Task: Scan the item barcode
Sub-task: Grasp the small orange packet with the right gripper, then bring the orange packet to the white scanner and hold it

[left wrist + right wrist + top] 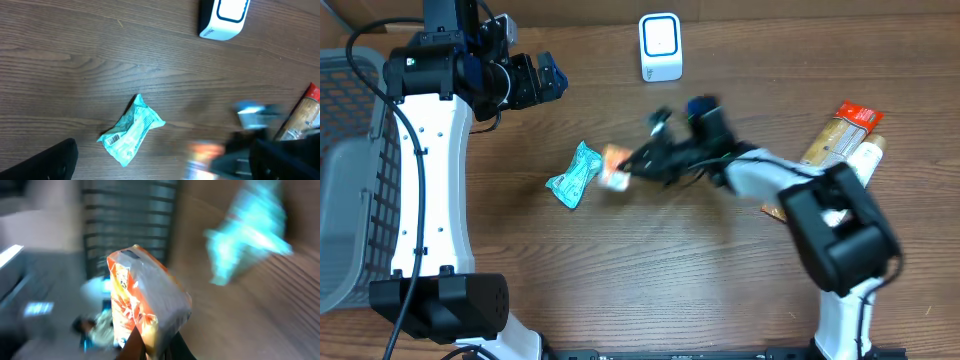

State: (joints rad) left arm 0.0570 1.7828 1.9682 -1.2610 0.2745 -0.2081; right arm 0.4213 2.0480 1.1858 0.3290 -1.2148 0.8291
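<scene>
Your right gripper is clenched on the lower edge of the orange packet. The pinch is narrow, so most of the wrapper stands clear above the fingers; I judge this leaves the printed faces free to show to a reader. Overhead, the packet sits just beside the teal packet at mid-table, well apart from the white scanner near the far edge. The scanner lies with its face upward, so the packet likely needs carrying over and turning. Motion blur hides any barcode on the orange packet. Your left gripper hangs released and holds nothing at the far left, clear of that path.
</scene>
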